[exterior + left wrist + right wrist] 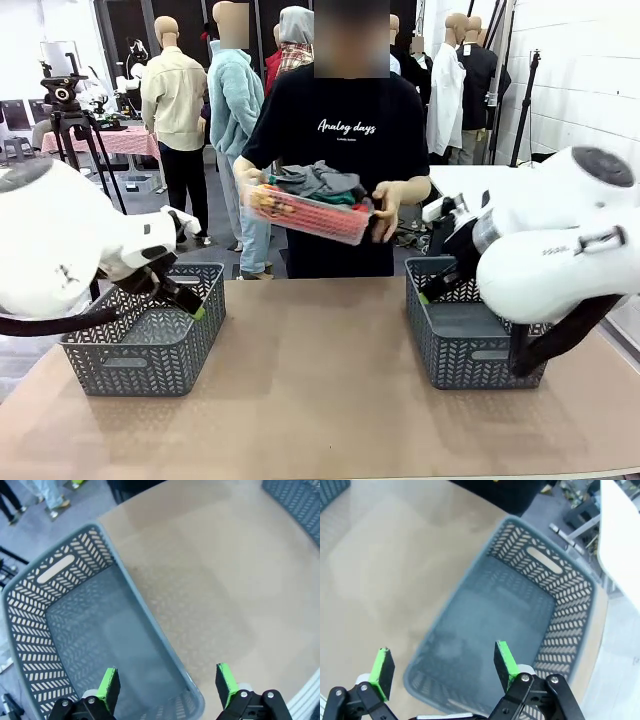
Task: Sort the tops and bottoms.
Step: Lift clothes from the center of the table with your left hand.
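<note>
Across the table a person holds a clear plastic box [325, 222] at chest height with both hands. The tops and bottoms lie piled in it: a grey garment [318, 179] on top, a teal one [341, 197] under it and orange-red cloth [262, 197] at the left end. My left gripper [167, 685] hangs open over the near rim of the left grey basket [130, 597], with nothing between its green pads [109, 686]. My right gripper [444, 664] hangs open above the right grey basket [555, 587], which holds nothing.
The two grey baskets [150, 345] [462, 345] stand at the left and right sides of the tan table [315, 390], with open tabletop between them. My white arms [60, 250] [560, 250] lean over the baskets. A camera tripod [70, 120] stands far back left.
</note>
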`<state>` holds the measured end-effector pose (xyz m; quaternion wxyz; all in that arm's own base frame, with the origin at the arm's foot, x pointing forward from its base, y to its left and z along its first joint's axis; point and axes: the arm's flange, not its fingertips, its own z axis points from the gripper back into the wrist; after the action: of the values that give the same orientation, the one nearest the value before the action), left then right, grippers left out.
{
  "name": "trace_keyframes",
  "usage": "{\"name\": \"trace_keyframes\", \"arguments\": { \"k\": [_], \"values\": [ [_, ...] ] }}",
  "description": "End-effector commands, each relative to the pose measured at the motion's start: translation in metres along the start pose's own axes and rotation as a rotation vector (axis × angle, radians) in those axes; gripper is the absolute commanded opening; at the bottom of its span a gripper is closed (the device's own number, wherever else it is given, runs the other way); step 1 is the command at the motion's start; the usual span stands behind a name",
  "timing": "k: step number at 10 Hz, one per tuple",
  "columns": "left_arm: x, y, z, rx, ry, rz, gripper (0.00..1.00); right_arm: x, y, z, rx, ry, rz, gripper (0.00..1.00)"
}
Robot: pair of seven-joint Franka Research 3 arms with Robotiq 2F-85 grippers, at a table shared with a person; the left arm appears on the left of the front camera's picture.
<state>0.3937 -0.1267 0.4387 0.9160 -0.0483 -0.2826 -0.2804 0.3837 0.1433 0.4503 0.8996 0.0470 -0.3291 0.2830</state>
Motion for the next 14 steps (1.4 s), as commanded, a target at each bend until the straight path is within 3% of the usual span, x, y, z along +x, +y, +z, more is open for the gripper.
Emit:
{"name": "trace_keyframes", "arguments": {
  "k": [1, 4, 7, 8, 14],
  "values": [
    [-0.022, 0.018, 0.036, -0.073, -0.033, -0.038, 1.0, -0.024, -0.024, 0.026, 0.031, 0.004, -0.066, 1.0],
    [-0.036, 0.035, 0.063, -0.055, -0.043, -0.035, 1.0, -0.036, -0.044, 0.05, 0.069, -0.014, -0.123, 1.0],
    [-0.035, 0.038, 0.057, -0.025, -0.015, 0.03, 1.0, -0.039, -0.045, 0.045, 0.113, 0.001, -0.128, 1.0],
    [-0.014, 0.044, 0.07, -0.05, -0.043, -0.012, 1.0, -0.014, -0.053, 0.053, 0.059, -0.002, -0.143, 1.0],
    [-0.014, 0.044, 0.07, -0.05, -0.043, -0.012, 1.0, -0.014, -0.053, 0.053, 0.059, -0.002, -0.143, 1.0]
  ]
}}
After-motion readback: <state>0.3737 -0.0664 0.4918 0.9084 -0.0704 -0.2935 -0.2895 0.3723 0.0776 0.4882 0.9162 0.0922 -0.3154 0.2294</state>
